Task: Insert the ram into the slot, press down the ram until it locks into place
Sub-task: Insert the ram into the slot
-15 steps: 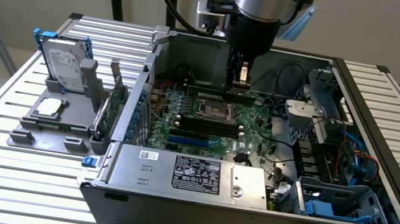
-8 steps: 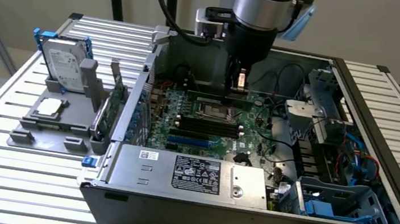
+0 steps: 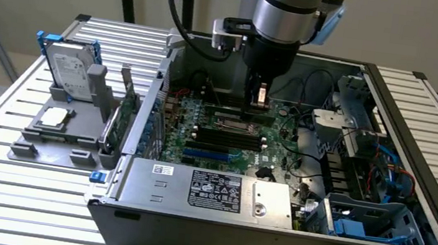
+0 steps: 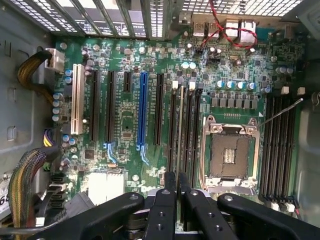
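On the exterior view's left a hard drive [image 3: 72, 73] stands on a grey fixture [image 3: 41, 138], its label too small to read. The power supply [image 3: 153, 180] sticker's print is likewise unreadable. Further right, the gripper [image 3: 259, 99] is clenched on the ram [image 4: 180, 130], held edge-down. Its long axis runs parallel to the black slot [image 4: 188, 135] lying straight below it beside the CPU socket [image 4: 229, 152] (which neighbouring slot it lines up with, I cannot tell).
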`<act>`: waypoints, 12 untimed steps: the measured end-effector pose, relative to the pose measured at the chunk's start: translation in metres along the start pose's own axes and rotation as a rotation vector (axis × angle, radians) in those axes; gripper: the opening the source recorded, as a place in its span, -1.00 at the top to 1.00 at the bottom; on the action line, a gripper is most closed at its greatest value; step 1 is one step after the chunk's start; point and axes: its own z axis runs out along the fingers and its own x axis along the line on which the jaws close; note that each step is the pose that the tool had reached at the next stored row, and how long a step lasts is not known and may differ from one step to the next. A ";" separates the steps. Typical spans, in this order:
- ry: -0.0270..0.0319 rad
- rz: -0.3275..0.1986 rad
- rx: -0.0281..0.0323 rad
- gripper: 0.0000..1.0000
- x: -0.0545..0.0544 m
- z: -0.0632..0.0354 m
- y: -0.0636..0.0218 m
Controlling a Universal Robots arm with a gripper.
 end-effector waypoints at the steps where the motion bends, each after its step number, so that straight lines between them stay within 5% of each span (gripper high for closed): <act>1: -0.0002 0.000 0.0000 0.73 0.000 0.0018 -0.0001; 12: -0.0001 0.000 0.0000 0.73 0.004 0.0217 -0.0003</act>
